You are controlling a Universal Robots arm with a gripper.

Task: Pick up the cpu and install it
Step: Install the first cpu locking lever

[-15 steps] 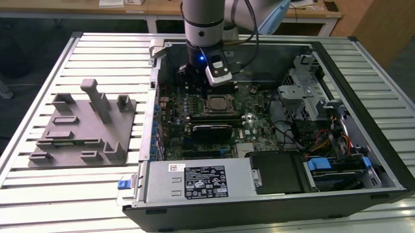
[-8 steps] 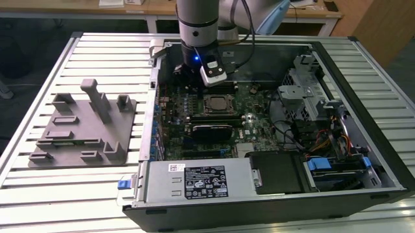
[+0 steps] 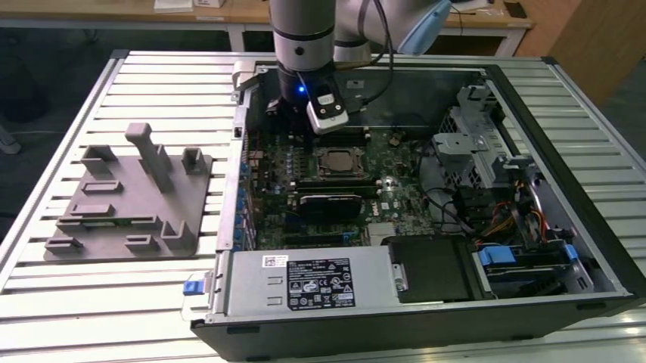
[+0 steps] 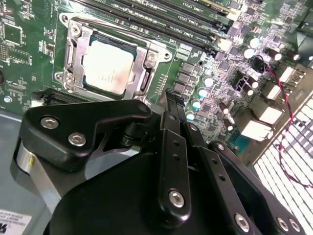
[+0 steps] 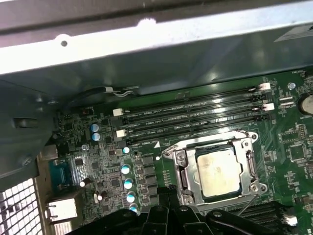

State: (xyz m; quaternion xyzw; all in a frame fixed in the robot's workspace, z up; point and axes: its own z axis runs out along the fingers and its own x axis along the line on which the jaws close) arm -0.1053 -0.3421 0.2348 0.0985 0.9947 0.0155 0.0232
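Closest to me is the near wall of the open computer case (image 3: pixel 404 333). The case lies on its side on the slatted metal table (image 3: pixel 101 302). A grey power supply (image 3: pixel 302 280) is tucked into its near corner on the exterior view's left, with a black block with a glossy top (image 3: pixel 434 268) just beside it.

Past those, the green motherboard (image 3: pixel 399 181) lies flat on the case floor. The cpu (image 3: pixel 335 161) sits in its socket about midway across the board, toward the far wall of the case. In both wrist views its silvery top plate faces up, and it lies level inside the metal socket frame (image 4: pixel 73 58). Rows of memory slots (image 5: pixel 195 115) run just beside the frame.

The arm (image 3: pixel 302 38) stands over the far edge of the case, a blue light (image 3: pixel 301 91) glowing low on its wrist. The gripper (image 4: pixel 172 95) hangs above the board, near the socket but clear of the cpu. Its fingers (image 4: pixel 168 137) are drawn together at the tips, closed and holding no part.

Out on the table, toward the edge on the exterior view's left, a grey plastic tray (image 3: pixel 111 227) with upright posts stands just beside the case.
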